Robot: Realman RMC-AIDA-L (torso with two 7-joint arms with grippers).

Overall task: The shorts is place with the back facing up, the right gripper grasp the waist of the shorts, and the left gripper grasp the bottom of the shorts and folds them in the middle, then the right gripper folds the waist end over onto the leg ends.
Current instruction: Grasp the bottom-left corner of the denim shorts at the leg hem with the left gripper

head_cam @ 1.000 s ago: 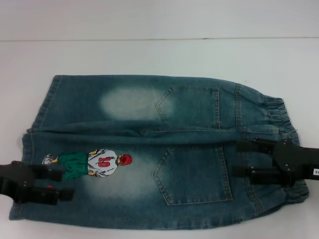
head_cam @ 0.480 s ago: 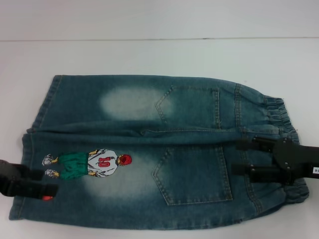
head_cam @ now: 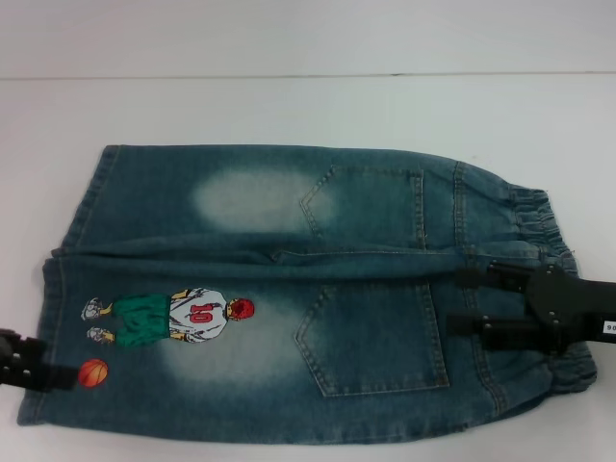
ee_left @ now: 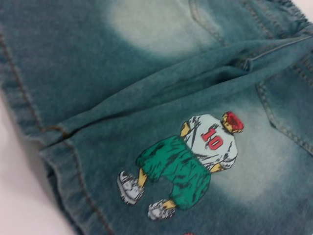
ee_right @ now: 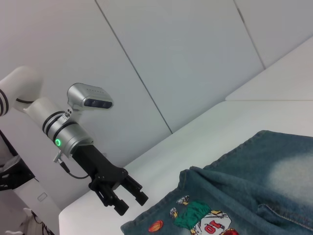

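Shorts (head_cam: 289, 289) flat on white table (head_cam: 289, 106), back up, long axis left-right: waist (head_cam: 544, 289) toward robot's right, leg ends (head_cam: 58, 318) toward left. Right gripper (head_cam: 462, 303) over waist, fingers spread, nothing clenched. Left gripper (ee_right: 131, 198) just off leg ends near orange ball (head_cam: 93, 372), fingers parted, holding nothing.

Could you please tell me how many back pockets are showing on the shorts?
2: one pocket on the far half of the shorts, one pocket on the near half, beside the right gripper. None seems hidden.
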